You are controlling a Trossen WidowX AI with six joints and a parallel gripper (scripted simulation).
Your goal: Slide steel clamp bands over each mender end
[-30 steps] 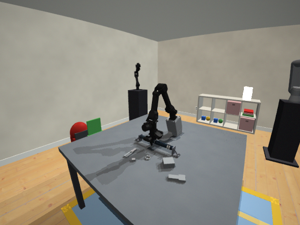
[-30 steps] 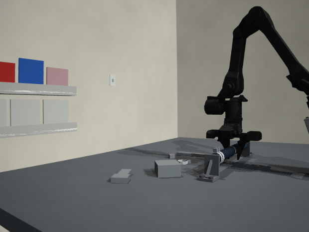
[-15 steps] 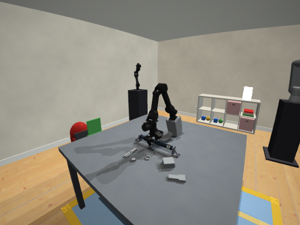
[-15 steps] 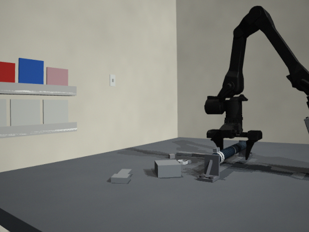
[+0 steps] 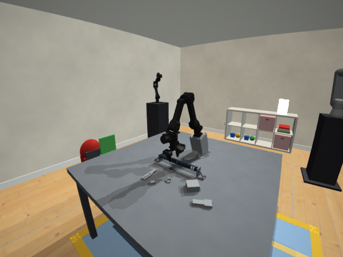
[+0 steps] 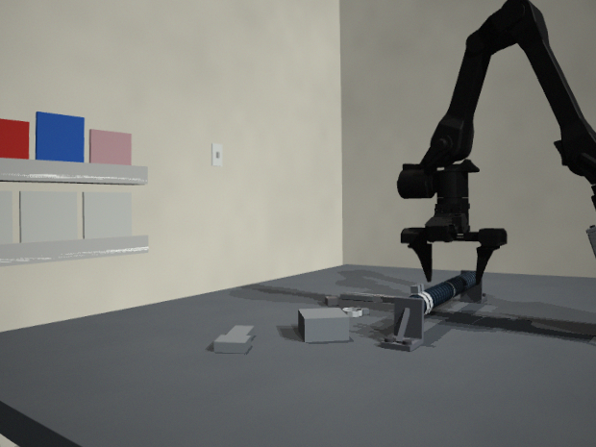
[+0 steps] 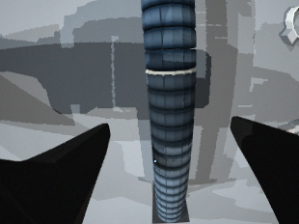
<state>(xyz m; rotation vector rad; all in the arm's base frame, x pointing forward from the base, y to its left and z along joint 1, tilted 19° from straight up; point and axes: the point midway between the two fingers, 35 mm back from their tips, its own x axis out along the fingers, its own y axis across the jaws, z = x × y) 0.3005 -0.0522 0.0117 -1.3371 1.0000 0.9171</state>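
A ribbed dark blue hose point(image 7: 169, 94) lies level between two grey end brackets on the table; it also shows in the top view point(image 5: 180, 162) and the exterior view point(image 6: 443, 289). One pale steel clamp band point(image 7: 172, 70) rings the hose in the wrist view. In the exterior view, pale bands point(image 6: 425, 300) sit on the hose near the close bracket point(image 6: 409, 322). My gripper point(image 6: 453, 268) hangs just above the hose near its far end, fingers wide open on either side of it and touching nothing; it also shows in the wrist view point(image 7: 172, 178) and the top view point(image 5: 173, 151).
A grey block point(image 6: 323, 324), a flat stepped grey piece point(image 6: 233, 339), a pale ring point(image 6: 354, 310) and a flat bar point(image 5: 149, 174) lie on the table beside the hose fixture. The arm's grey base point(image 5: 198, 143) stands behind it.
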